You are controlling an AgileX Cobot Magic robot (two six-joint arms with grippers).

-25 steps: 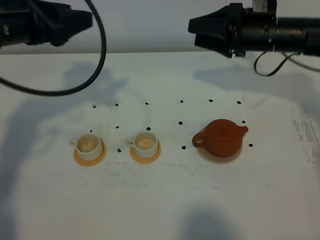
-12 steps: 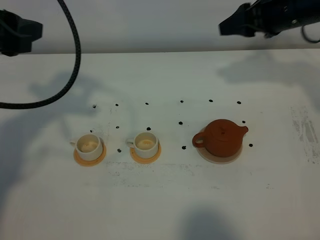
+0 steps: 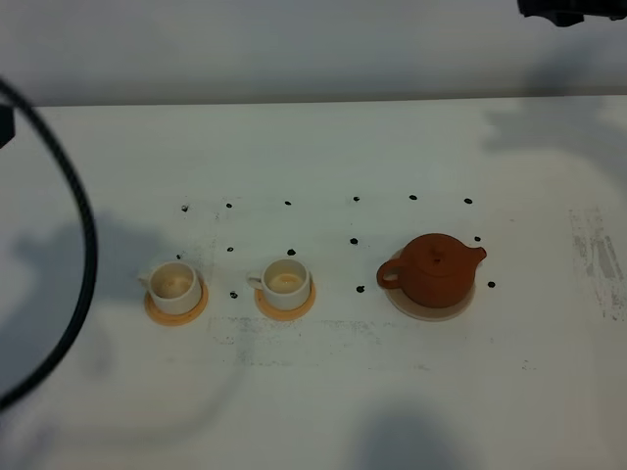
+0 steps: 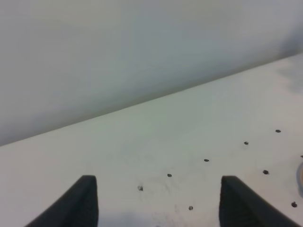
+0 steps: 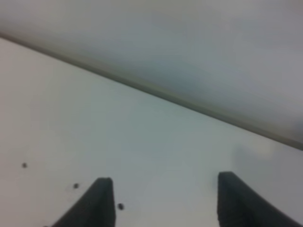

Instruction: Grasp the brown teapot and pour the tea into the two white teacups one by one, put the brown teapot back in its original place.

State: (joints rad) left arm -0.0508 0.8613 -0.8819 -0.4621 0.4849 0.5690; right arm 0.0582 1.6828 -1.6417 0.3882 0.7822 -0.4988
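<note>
The brown teapot (image 3: pixel 433 271) sits upright on its pale beige coaster (image 3: pixel 432 307), right of centre in the exterior high view, spout to the right and handle to the left. The two white teacups (image 3: pixel 176 286) (image 3: pixel 286 282) stand on orange saucers to its left, their insides pale tan. Only a dark bit of the right arm (image 3: pixel 568 10) shows at the top right corner. In the left wrist view my left gripper (image 4: pixel 158 203) is open and empty over bare table. My right gripper (image 5: pixel 165 203) is likewise open and empty, far from the teapot.
A black cable (image 3: pixel 80 255) loops down the left side of the exterior high view. Small black dots (image 3: pixel 355 241) mark the white table (image 3: pixel 323 392) around the cups and teapot. Scuff marks (image 3: pixel 596 257) lie near the right edge. A grey wall runs behind the table.
Both arms have drawn back out of the exterior high view, the left one leftward and the right one toward the top right. Teapot and cups have not moved.
</note>
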